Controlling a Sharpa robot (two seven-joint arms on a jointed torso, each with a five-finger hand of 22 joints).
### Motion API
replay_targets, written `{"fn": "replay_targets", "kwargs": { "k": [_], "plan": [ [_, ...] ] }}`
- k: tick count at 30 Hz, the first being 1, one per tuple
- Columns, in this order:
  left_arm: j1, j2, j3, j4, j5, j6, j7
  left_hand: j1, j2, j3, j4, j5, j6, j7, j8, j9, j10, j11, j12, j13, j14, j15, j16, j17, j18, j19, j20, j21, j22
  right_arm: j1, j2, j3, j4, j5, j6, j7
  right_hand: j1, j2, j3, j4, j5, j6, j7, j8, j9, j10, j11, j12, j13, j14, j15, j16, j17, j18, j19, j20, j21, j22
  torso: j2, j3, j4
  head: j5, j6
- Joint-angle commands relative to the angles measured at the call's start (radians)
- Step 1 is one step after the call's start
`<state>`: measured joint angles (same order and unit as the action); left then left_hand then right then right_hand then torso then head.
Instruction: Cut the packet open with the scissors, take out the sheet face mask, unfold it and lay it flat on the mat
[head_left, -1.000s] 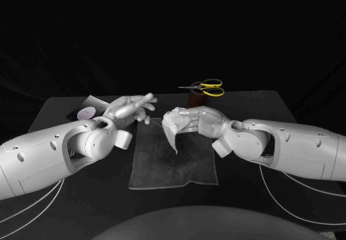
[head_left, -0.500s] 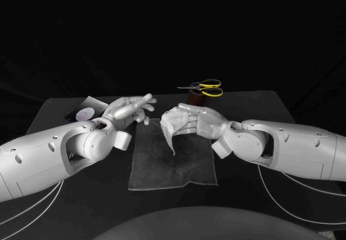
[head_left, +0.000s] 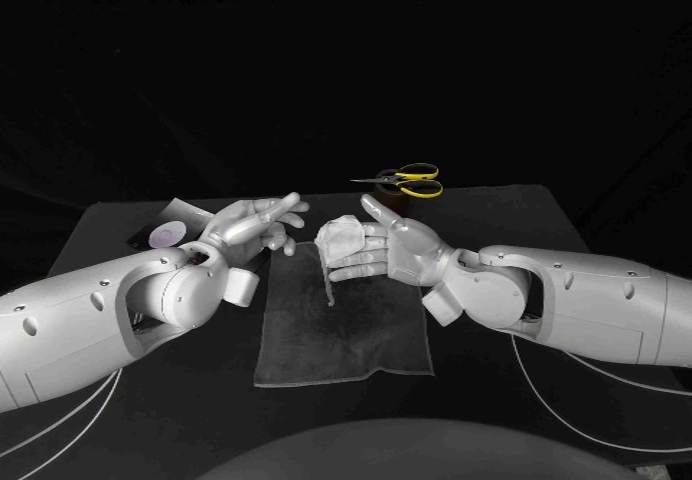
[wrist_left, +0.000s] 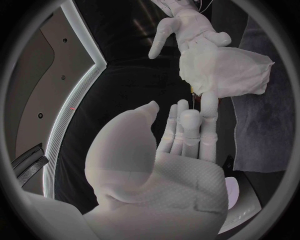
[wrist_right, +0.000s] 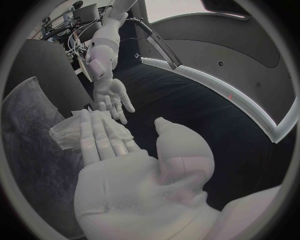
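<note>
White sheet mask (head_left: 340, 246) hangs from right hand (head_left: 395, 244).

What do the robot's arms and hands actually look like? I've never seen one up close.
The left arm and right arm are thick, rounded, glossy white shells dotted with small dark round holes. Thin white cables loop out beneath them. The left hand and right hand are white, human-shaped and slender-fingered.

Black bench (head_left: 505, 215): grey mat (head_left: 346, 335) at centre, packet (head_left: 170, 230) far left, scissors (head_left: 404, 180) at far edge.
</note>
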<state>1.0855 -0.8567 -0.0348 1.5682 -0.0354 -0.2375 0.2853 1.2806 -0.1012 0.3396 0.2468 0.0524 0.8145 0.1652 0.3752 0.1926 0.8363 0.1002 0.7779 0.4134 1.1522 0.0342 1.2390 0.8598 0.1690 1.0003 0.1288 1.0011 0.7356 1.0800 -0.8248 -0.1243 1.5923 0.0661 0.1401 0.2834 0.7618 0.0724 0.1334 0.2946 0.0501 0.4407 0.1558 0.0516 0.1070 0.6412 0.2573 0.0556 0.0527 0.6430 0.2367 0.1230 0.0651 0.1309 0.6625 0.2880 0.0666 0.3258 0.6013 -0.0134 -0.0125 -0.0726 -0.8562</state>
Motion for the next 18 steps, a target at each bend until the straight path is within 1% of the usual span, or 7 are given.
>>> {"fn": "replay_targets", "kwargs": {
  "k": [1,5,10,11,12,17,18],
  "plan": [
    [0.000,-0.001,0.001,0.004,0.005,0.023,0.019,0.012,-0.001,-0.007,0.001,-0.003,-0.001,0.003,0.005,-0.001,-0.005,0.001,-0.005,-0.002,-0.006,0.002,-0.002,-0.002,0.010,-0.002,0.001,-0.005,0.000,-0.001,0.000,0.001,0.002,-0.006,0.046,0.019,-0.014,0.011,-0.021,-0.001,-0.003,-0.011,0.144,-0.005,-0.002,-0.011,0.002,-0.005,-0.001,-0.013,0.000,-0.006,-0.001,-0.009,-0.015,0.000,-0.004,-0.011,0.000,0.0000,0.0000,0.001,0.004],
    [0.000,-0.003,0.001,0.005,0.005,0.025,0.020,0.013,-0.001,-0.007,0.001,-0.003,-0.001,0.003,0.005,-0.001,-0.004,0.001,-0.005,-0.003,-0.006,0.002,-0.003,-0.002,0.010,-0.002,0.001,-0.005,0.000,-0.003,-0.001,0.001,0.001,-0.006,0.051,0.018,-0.020,0.020,-0.035,0.000,-0.003,-0.009,0.144,-0.004,-0.001,-0.011,0.002,-0.004,-0.001,-0.016,0.000,-0.006,0.000,-0.009,-0.020,0.000,-0.004,-0.019,0.000,0.0000,-0.0003,0.004,0.008],
    [0.000,-0.004,0.001,0.006,0.004,0.027,0.020,0.018,-0.001,-0.006,-0.001,-0.003,0.001,0.003,0.008,-0.001,0.000,0.001,-0.004,-0.005,-0.006,0.002,-0.001,-0.003,0.011,-0.001,0.002,-0.007,-0.001,-0.004,-0.001,0.001,-0.003,-0.005,0.054,0.018,-0.021,0.034,-0.050,-0.001,-0.003,0.000,0.144,-0.001,0.002,0.000,0.001,-0.003,0.001,-0.004,-0.001,-0.002,0.003,-0.009,-0.015,0.000,-0.002,-0.023,0.000,-0.0006,-0.0002,0.009,0.010],
    [0.000,-0.004,0.001,0.006,0.004,0.028,0.020,0.020,0.000,-0.005,-0.002,-0.003,0.002,0.003,0.009,-0.001,0.001,0.001,-0.003,-0.006,-0.006,0.002,-0.001,-0.004,0.011,-0.001,0.002,-0.007,-0.001,-0.004,-0.001,0.001,-0.003,-0.005,0.054,0.018,-0.021,0.034,-0.050,-0.001,-0.003,0.000,0.144,-0.001,0.002,0.000,0.001,-0.003,0.001,-0.004,-0.001,-0.002,0.003,-0.009,-0.015,0.000,-0.002,-0.023,0.000,-0.0006,-0.0003,0.011,0.010],
    [0.000,-0.004,0.001,0.007,0.004,0.029,0.019,0.020,0.000,-0.005,-0.002,-0.003,0.003,0.003,0.009,-0.001,0.001,0.001,-0.003,-0.007,-0.006,0.002,-0.001,-0.004,0.011,0.000,0.002,-0.007,-0.001,-0.004,-0.001,0.001,-0.004,-0.005,0.055,0.018,-0.020,0.039,-0.054,-0.001,-0.004,0.007,0.144,0.001,0.004,0.008,0.001,-0.002,0.001,0.003,-0.001,0.001,0.004,-0.008,-0.011,0.000,-0.001,-0.024,0.000,-0.0007,-0.0001,0.012,0.010],
    [0.000,-0.006,0.001,0.008,0.001,0.032,0.020,0.033,0.001,-0.002,-0.008,-0.003,0.014,0.000,0.019,0.002,0.006,-0.001,-0.003,-0.015,-0.007,0.001,0.000,-0.010,0.011,0.001,0.003,-0.012,-0.005,-0.005,0.000,0.001,-0.009,-0.002,0.054,0.017,0.000,0.057,-0.071,-0.003,-0.003,0.044,0.144,0.011,0.014,0.040,-0.001,0.001,0.003,0.031,-0.004,0.013,0.009,-0.005,0.002,0.000,0.002,-0.030,0.000,-0.0006,0.0000,0.022,0.006],
    [0.000,-0.006,0.001,0.009,-0.003,0.032,0.020,0.036,0.001,-0.001,-0.010,-0.003,0.016,0.000,0.020,0.002,0.006,-0.001,-0.003,-0.016,-0.008,0.001,0.000,-0.012,0.011,0.001,0.003,-0.013,-0.006,-0.005,0.000,0.001,-0.010,-0.001,0.054,0.016,0.000,0.057,-0.071,-0.003,-0.003,0.045,0.144,0.011,0.014,0.040,-0.001,0.001,0.003,0.031,-0.004,0.013,0.009,-0.005,0.002,0.000,0.002,-0.030,0.000,-0.0006,0.0000,0.024,0.005]
  ]
}}
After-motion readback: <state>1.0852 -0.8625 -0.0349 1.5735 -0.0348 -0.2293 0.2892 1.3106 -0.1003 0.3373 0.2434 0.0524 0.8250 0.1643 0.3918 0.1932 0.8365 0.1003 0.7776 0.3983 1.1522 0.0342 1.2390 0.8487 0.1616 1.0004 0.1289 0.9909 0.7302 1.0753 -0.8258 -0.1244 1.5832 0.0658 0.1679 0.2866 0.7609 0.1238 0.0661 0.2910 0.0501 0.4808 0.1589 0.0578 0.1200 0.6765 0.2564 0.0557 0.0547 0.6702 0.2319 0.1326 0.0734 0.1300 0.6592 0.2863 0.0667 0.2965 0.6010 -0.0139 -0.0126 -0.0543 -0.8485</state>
